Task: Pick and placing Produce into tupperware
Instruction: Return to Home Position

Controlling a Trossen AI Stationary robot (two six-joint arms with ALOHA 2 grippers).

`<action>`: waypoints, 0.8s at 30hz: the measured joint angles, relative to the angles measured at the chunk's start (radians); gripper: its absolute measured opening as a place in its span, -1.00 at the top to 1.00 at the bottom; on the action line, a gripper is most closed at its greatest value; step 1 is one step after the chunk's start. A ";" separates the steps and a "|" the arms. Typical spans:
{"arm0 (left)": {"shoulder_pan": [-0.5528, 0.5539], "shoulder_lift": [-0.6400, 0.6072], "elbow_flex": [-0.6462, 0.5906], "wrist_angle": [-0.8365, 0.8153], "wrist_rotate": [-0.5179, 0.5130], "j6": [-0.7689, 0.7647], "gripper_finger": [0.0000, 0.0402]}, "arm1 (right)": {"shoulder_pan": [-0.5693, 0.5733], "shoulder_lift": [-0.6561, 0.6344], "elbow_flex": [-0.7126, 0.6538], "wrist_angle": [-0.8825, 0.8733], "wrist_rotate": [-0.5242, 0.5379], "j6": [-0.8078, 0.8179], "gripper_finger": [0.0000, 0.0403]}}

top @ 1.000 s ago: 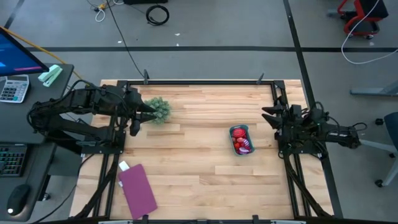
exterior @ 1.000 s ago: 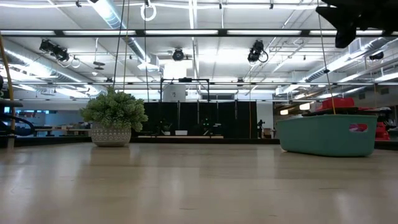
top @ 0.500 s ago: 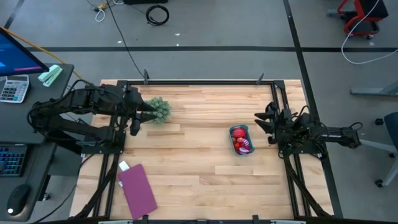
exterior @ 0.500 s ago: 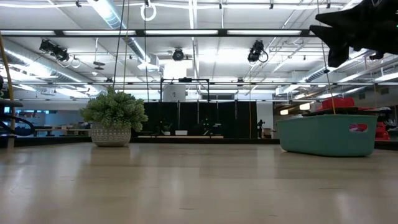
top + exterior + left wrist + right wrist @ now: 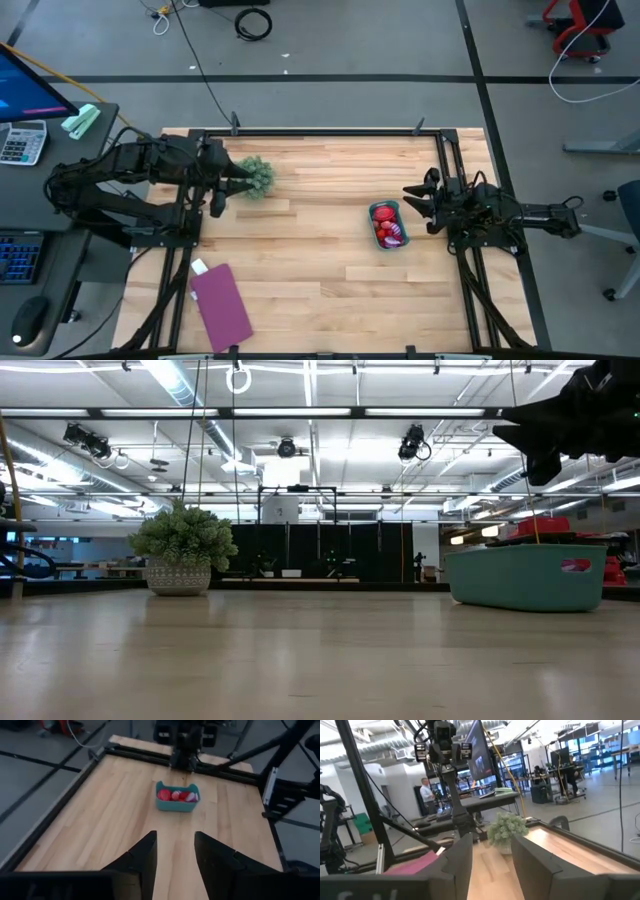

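– All produce [image 5: 388, 232] sits in the tub [image 5: 384, 204]: red pieces plus purple-and-white ones. I see none on the table [image 5: 320, 280] outside the tub. Agree?
– Agree. Left wrist view shows the same, pieces inside and nothing beside the tub. Picking looks done, so I read this as the go-home step.
– Where's the right gripper [image 5: 413, 193]?
– Just beside the tub, on the robot's right of it, raised above rim height. Jaws apart, nothing between them.
– And the left gripper [image 5: 228, 186]?
– Well apart from the tub, across the table, next to the plant [image 5: 256, 175]. Jaws apart too, empty. Waiting.
– Next move?
– My guess: draw the left gripper back from the plant toward its base. No load, so no grip to manage. Only risk I see is nudging the plant.
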 joint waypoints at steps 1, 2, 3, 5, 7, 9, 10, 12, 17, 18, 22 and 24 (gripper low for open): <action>0.000 0.000 0.000 0.010 -0.013 0.000 0.31 | 0.000 0.000 0.000 0.001 0.000 -0.008 0.29; 0.000 0.000 0.000 0.016 -0.032 0.000 0.30 | 0.000 0.000 0.000 0.002 0.000 -0.009 0.29; 0.000 -0.001 0.000 0.017 -0.050 0.000 0.29 | 0.000 0.000 0.000 0.002 0.000 -0.004 0.29; 0.005 -0.014 0.000 -0.009 -0.063 -0.003 0.27 | 0.000 0.000 0.003 -0.007 0.000 0.018 0.29; 0.013 -0.047 0.000 -0.063 -0.064 -0.027 0.26 | 0.000 0.000 0.011 -0.023 0.000 0.038 0.29; 0.014 -0.098 0.000 -0.132 -0.065 -0.054 0.24 | 0.000 0.000 0.013 -0.019 0.000 0.046 0.29; 0.014 -0.127 0.000 -0.155 -0.066 -0.060 0.24 | 0.000 0.000 0.013 -0.021 0.000 0.046 0.29; 0.014 -0.188 -0.001 -0.178 -0.066 -0.072 0.24 | 0.000 0.000 0.013 -0.033 0.000 0.046 0.29; 0.014 -0.322 -0.003 -0.173 -0.067 -0.049 0.28 | 0.000 0.000 0.013 -0.035 0.001 0.045 0.29; 0.014 -0.347 -0.016 -0.153 -0.067 -0.035 0.28 | 0.000 0.000 0.013 -0.035 0.000 0.045 0.29; 0.014 -0.464 -0.141 -0.060 -0.067 0.006 0.31 | 0.000 0.000 0.013 -0.035 0.001 0.045 0.29; 0.014 -0.529 -0.246 0.029 -0.067 0.003 0.32 | 0.000 0.000 0.013 -0.036 0.001 0.045 0.29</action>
